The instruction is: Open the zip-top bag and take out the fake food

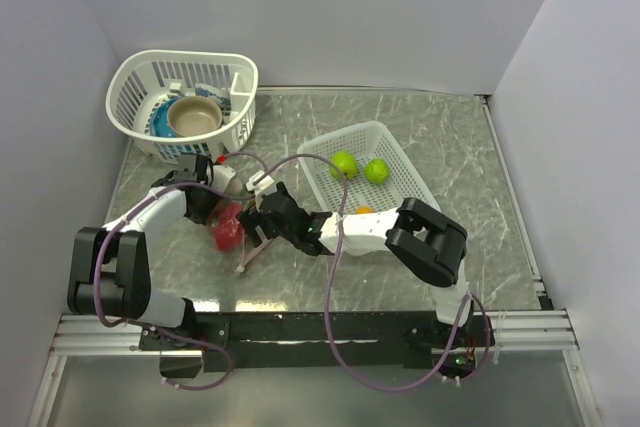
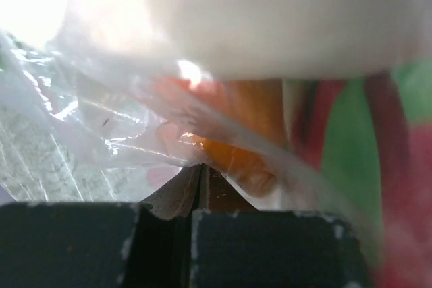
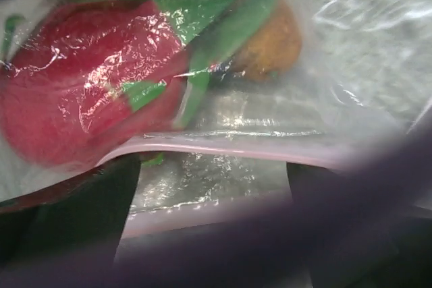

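1. Zip-top bag [image 1: 240,240] lies crumpled on the bench [image 1: 450,137], front-left of centre, between the tips of the 2 arms.
2. Its pink zip strip [image 3: 223,148] is on the near edge. In the top view it slants down toward the front of the bench.
3. L jaws: closed, pinching a fold of the clear bag film. In the L wrist view the film runs right into the seam btwn them.
4. R jaws: spread wide, gripping nothing. The zip strip runs across the gap btwn them w/ the bag body beyond. Can't tell if the strip touches them.
5. Fake food inside the bag: a big red piece [image 3: 74,99] w/ green on it, pressed against the film just behind the strip, and an orange-brown piece [image 3: 270,42] past it.
6. Fake food outside the bag: 2 lime-green balls [image 1: 343,163] [image 1: 376,171] side by side in the rectangular white basket [image 1: 395,142], and an orange ball [image 1: 364,210] at that basket's near end, just behind the R arm.
7. The rectangular basket sits R of the bag, near it but apart.
8. Round white basket [image 1: 135,72] is at the back-left, behind the L arm. It holds a tan bowl [image 1: 193,117] on a blue plate [image 1: 160,127].
9. Purple cable [image 3: 304,200] is a blur across the foreground of the R wrist view.
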Available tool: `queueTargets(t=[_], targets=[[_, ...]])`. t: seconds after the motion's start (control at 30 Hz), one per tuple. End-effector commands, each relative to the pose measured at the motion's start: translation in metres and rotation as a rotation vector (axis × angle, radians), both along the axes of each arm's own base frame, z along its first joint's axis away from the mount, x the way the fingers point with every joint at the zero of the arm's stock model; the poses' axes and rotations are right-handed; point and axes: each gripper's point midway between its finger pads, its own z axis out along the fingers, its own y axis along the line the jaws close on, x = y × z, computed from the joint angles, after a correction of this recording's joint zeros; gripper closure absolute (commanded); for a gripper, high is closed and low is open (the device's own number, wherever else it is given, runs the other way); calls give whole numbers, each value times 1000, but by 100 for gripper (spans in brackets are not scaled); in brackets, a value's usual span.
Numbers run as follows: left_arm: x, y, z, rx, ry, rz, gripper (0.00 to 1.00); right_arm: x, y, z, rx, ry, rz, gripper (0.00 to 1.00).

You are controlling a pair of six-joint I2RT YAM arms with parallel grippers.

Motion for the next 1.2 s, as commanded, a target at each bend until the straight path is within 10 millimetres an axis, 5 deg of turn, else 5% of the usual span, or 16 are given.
queueTargets(t=[0.0, 0.27, 0.67, 0.93, 1.17], targets=[[9, -24, 5, -74, -21, -28, 99, -13, 38, 18, 130, 30, 119, 0], [3, -29, -2, -66, -7, -32, 99, -40, 66, 46, 312, 117, 255, 0], [-11, -40, -1, -101, 6, -45, 99, -20, 82, 63, 367, 70, 198, 0], [-27, -57, 1, -168, 55, -84, 99, 2, 94, 44, 316, 39, 128, 0], [-46, -82, 5, -284, 146, -166, 99, 3, 113, 46, 305, 31, 156, 0]])
